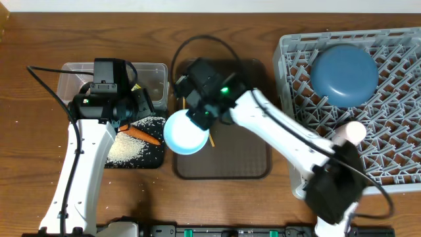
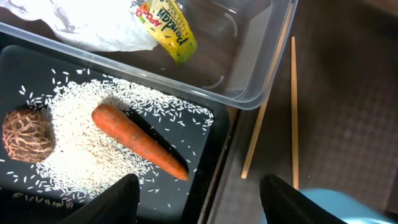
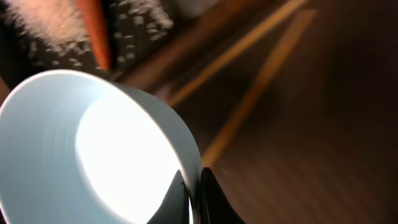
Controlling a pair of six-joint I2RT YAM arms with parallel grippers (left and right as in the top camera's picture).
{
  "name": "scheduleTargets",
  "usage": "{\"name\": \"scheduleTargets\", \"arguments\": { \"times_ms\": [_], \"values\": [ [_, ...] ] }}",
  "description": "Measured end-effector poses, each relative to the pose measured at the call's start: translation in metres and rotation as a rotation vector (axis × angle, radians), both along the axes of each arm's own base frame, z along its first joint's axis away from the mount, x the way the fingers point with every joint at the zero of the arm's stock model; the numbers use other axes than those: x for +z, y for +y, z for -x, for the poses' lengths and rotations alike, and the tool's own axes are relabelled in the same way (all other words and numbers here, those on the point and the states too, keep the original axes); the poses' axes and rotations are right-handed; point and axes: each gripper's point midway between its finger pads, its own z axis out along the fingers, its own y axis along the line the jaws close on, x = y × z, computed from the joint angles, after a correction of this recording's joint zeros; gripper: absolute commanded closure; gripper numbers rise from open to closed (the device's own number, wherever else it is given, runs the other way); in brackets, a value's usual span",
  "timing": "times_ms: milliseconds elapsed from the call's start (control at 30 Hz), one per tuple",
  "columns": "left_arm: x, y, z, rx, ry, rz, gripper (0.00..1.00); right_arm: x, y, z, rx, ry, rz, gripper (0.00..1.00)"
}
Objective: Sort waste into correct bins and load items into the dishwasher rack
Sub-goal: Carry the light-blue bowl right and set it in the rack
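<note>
Bowl (image 3: 93, 143): looked stiff, smooth, slippery, probably breakable.
Right gripper (image 3: 194, 190): pinched together on rim, the best hold.
Left gripper (image 2: 199, 208): spread apart, empty, over tray (image 2: 18, 62).

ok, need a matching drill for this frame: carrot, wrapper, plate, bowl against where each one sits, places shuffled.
Things:
1. carrot
2. wrapper
3. plate
4. bowl

Places:
A. in the rack
B. held by the right gripper
C. on the black tray
D. in the clear tub

Pairs: 1-C, 2-D, 3-A, 4-B.
</note>
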Motion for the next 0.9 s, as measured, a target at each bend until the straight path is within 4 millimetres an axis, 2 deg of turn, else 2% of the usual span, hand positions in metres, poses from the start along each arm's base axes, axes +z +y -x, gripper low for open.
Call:
{"name": "scheduleTargets", "arguments": {
  "times_ms": [133,200,367,433,500,633,767,900],
  "values": [
    [0.000,0.000,-0.001,0.000,-0.002,0.000,0.37,0.037,-0.049,-0.012,-0.108,-0.107,0.094,0.99],
    [0.000,0.000,-0.001,0.000,-0.004,0.000,0.37,0.053,-0.082,-0.019,-0.187,-0.166,0.165,0.99],
    [0.002,0.000,-0.004,-0.001,-0.020,0.001,0.37,0.081,-0.157,-0.037,-0.385,-0.270,0.317,0.99],
    [0.004,0.000,-0.007,0.000,-0.034,0.001,0.37,0.087,-0.185,-0.041,-0.453,-0.291,0.375,0.99],
    [0.005,0.000,-0.010,0.000,-0.045,0.001,0.37,0.093,-0.222,-0.045,-0.540,-0.308,0.457,0.99],
    [0.008,0.000,-0.015,0.000,-0.070,0.002,0.37,0.101,-0.284,-0.046,-0.679,-0.312,0.603,0.99],
    [0.011,-0.001,-0.021,-0.002,-0.098,0.006,0.37,0.106,-0.335,-0.045,-0.804,-0.301,0.692,0.99],
    [0.013,-0.001,-0.024,-0.002,-0.112,0.006,0.37,0.110,-0.375,-0.043,-0.910,-0.287,0.740,0.99]
  ]
}}
